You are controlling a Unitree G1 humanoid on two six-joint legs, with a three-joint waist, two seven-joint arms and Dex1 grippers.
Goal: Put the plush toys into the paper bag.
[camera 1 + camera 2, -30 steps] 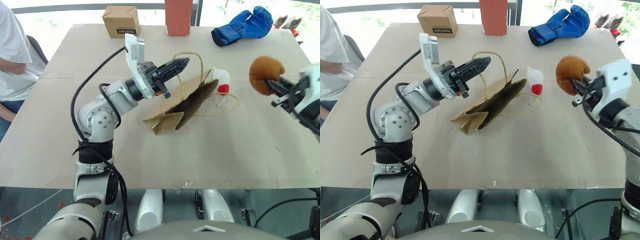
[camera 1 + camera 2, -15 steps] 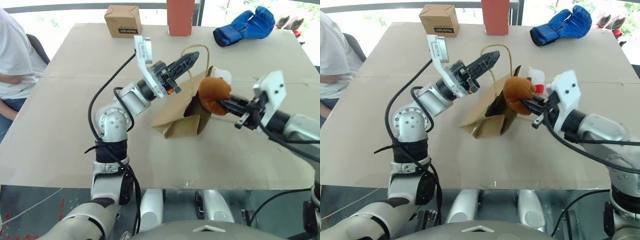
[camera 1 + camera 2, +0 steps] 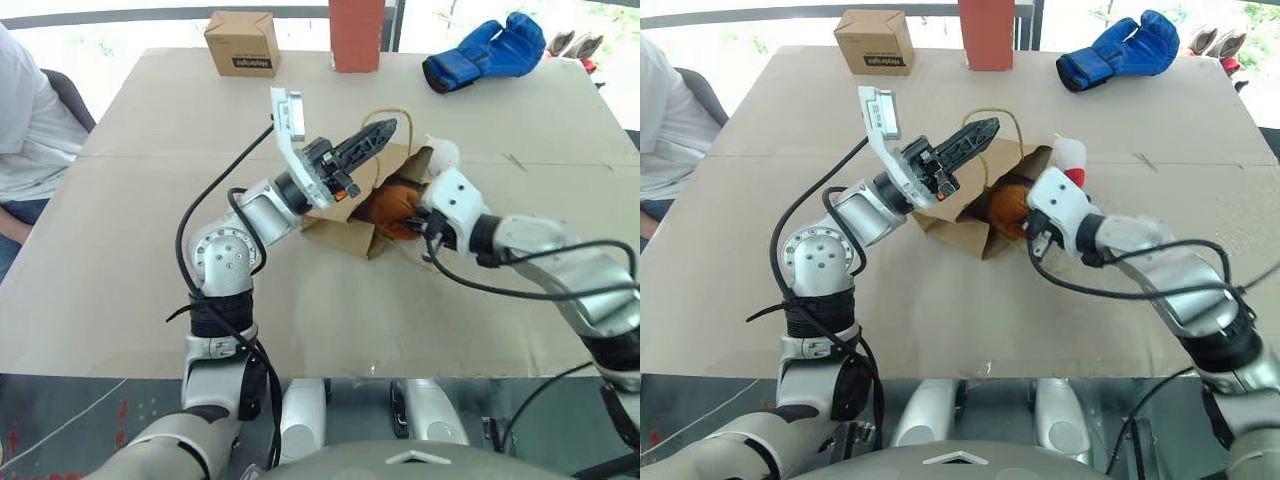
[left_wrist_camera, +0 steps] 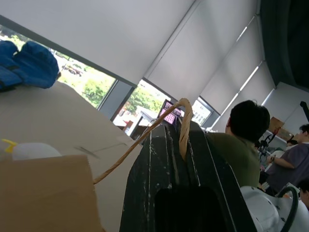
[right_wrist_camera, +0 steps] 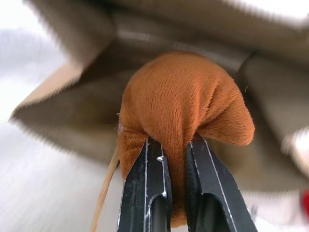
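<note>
Orange plush toy (image 5: 183, 121) now inside the paper bag (image 3: 345, 232) mouth, pinched by right hand (image 5: 176, 159); left hand (image 4: 181, 145) clamped on bag handle (image 4: 145, 140).

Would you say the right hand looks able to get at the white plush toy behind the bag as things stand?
Probably not yet. The right hand is shut on the orange plush toy at the paper bag mouth, so it is occupied. The white plush toy lies close beyond it, uncovered.

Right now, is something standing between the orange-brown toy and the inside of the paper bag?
Nothing visible does. The right hand holds the orange-brown toy at the open mouth of the paper bag, which the left hand keeps lifted by a handle.
</note>
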